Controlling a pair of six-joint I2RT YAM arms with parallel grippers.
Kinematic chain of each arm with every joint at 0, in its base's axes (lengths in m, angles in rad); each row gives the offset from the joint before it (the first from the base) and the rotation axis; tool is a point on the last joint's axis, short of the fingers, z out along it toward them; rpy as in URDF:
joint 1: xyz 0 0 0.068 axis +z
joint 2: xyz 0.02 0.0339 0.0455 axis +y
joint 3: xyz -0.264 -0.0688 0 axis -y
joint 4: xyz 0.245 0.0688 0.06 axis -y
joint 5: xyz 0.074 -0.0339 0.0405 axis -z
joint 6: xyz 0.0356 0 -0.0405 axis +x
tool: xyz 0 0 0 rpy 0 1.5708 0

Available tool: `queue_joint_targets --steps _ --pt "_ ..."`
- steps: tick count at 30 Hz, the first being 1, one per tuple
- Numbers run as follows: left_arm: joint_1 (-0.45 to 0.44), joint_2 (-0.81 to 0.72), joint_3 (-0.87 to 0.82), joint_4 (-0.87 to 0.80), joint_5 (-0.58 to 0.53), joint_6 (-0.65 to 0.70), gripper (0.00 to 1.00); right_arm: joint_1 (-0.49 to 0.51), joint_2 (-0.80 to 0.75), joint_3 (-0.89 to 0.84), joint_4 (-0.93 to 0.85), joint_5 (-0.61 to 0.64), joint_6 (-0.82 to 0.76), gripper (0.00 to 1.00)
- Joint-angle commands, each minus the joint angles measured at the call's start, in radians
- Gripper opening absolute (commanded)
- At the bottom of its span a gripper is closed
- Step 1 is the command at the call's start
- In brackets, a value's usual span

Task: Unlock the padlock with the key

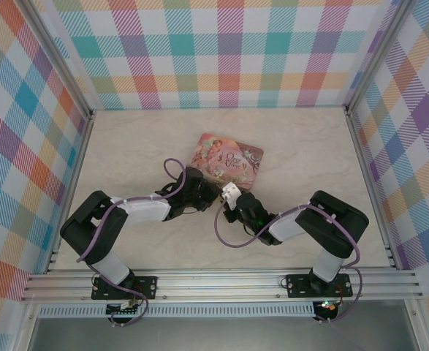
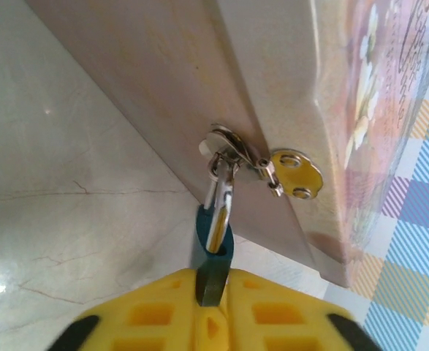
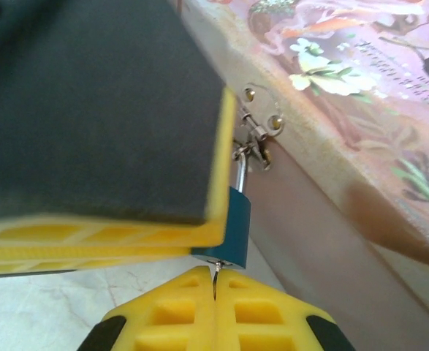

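**Mid-tabletop: a tiny key is risking a slip at the keyway**

Nearest the tabletop's near edge, the right gripper (image 3: 215, 287) is clamping shut on the key (image 3: 215, 269). Just a thin sliver of its metal is showing between the yellow fingertips (image 3: 177, 311), and its tip is meeting the underside of the padlock (image 3: 236, 230). I cannot tell whether it is sitting in the keyway or only touching it. With so little of it pinched, the key may be twisting in the grip rather than turning the lock. It may also be bending if the wrist is rotating off the keyway's line.

Just beyond, the left gripper (image 2: 213, 296) is pinching the padlock's teal body from the sides, while the shackle (image 2: 220, 212) is hanging through the hasp (image 2: 225, 142) on the near side wall of the tin. That pinch is taking the turning force. If it is giving way, the body is going to be spinning with the key and nothing is unlocking. The two sets of fingers are crowding each other, with the left finger's dark pad (image 3: 104, 110) lying just above the right fingertips, so a roll of either wrist is risking a knock.

Farther out, the pink tin (image 1: 227, 156) is lying loose about the middle of the tabletop (image 1: 324, 153), well apart from the far edge. Any pull through the shackle is dragging on it, so the tin may be sliding or tipping and carrying the keyway off line.
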Motion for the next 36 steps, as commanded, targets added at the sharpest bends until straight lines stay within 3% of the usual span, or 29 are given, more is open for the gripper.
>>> queue_joint_targets --steps 1,7,12,17,21,27,31,36 --pt "0.012 -0.075 0.023 -0.036 -0.020 0.030 0.28 -0.009 0.027 0.016 -0.031 -0.033 0.058 0.00" --pt "0.037 -0.174 0.031 -0.170 -0.061 0.113 0.51 -0.028 0.023 0.010 -0.022 -0.057 0.088 0.00" --pt "0.087 -0.269 0.082 -0.375 -0.117 0.252 0.70 -0.049 0.008 0.004 -0.022 -0.103 0.130 0.00" --pt "0.172 -0.320 0.209 -0.620 -0.161 0.427 0.81 -0.058 0.003 0.010 -0.024 -0.122 0.156 0.00" --pt "0.252 -0.321 0.333 -0.719 -0.138 0.539 0.88 -0.061 0.003 0.012 -0.015 -0.125 0.177 0.00" --pt "0.365 -0.199 0.541 -0.794 -0.127 0.746 0.99 -0.066 0.003 0.020 -0.005 -0.146 0.228 0.00" --pt "0.430 -0.028 0.654 -0.780 -0.010 0.850 1.00 -0.068 0.004 0.020 -0.002 -0.158 0.243 0.00" --pt "0.440 0.194 0.762 -0.708 0.130 0.951 1.00 -0.068 0.013 0.023 0.002 -0.167 0.257 0.00"
